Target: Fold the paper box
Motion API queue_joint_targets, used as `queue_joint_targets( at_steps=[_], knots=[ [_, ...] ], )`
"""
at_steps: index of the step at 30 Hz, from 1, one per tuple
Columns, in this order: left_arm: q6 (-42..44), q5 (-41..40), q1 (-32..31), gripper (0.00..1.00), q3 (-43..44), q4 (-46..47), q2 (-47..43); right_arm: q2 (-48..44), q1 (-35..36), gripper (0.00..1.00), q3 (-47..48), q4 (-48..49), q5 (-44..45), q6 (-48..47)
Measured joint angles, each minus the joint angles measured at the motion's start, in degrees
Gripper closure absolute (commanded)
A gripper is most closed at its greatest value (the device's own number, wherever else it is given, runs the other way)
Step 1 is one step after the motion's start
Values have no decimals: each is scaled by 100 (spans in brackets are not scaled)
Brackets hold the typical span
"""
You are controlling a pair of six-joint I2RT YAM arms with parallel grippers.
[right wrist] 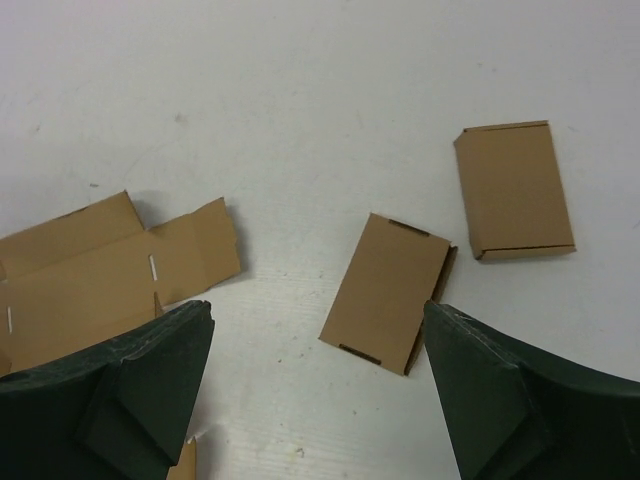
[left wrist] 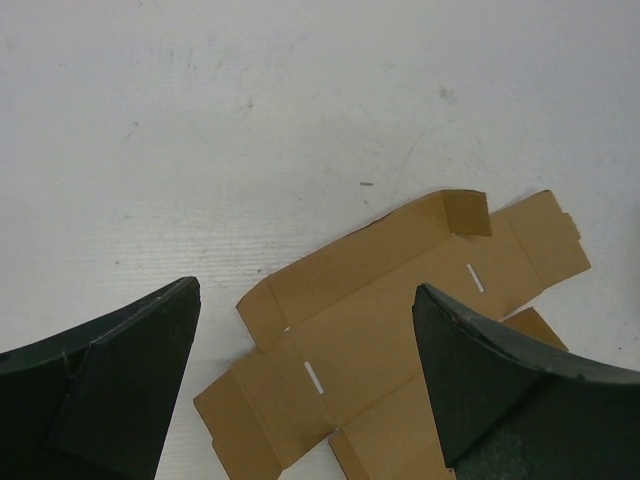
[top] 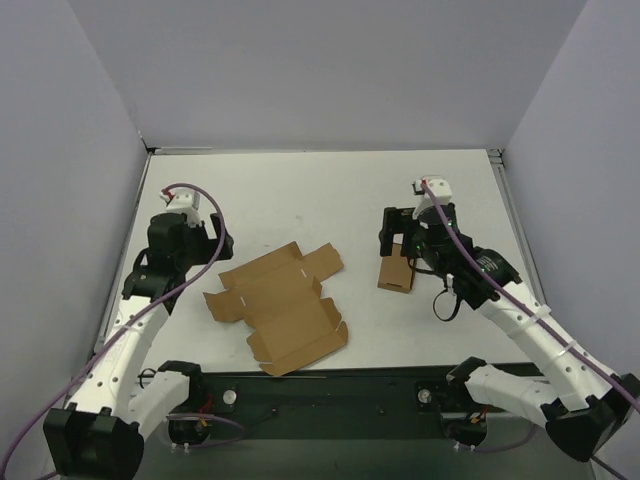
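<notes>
Judged paper box [top: 280, 305] light, bendy; best pinched at raised flap [left wrist: 467, 212]. Found left gripper [left wrist: 306, 290], right gripper [right wrist: 319, 305] spread, empty.

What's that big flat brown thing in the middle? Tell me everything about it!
That is the paper box, not folded up yet. It looks like plain brown cardboard, cut into one wide sheet with many flaps around its edges and a few thin slits. It lies almost flat and slanted on the white table, between the two arms, toward the near edge. One small end flap stands up a little. Nothing holds it; only the table touches it.
</notes>
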Motion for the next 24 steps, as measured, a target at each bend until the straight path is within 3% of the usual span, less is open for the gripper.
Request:
queue_joint_targets(
  at_steps=[3, 11, 24],
  knots=[
    [0, -15, 186, 3, 11, -105, 496, 348, 470, 12, 83, 42, 101, -4],
    [-17, 256, 511, 3, 44, -638, 2039, 638, 754, 12, 109, 149, 107, 122],
    [61, 1008, 688, 33, 181, -662, 3123, 15, 782, 11, 109, 264, 116, 120]
  ],
)
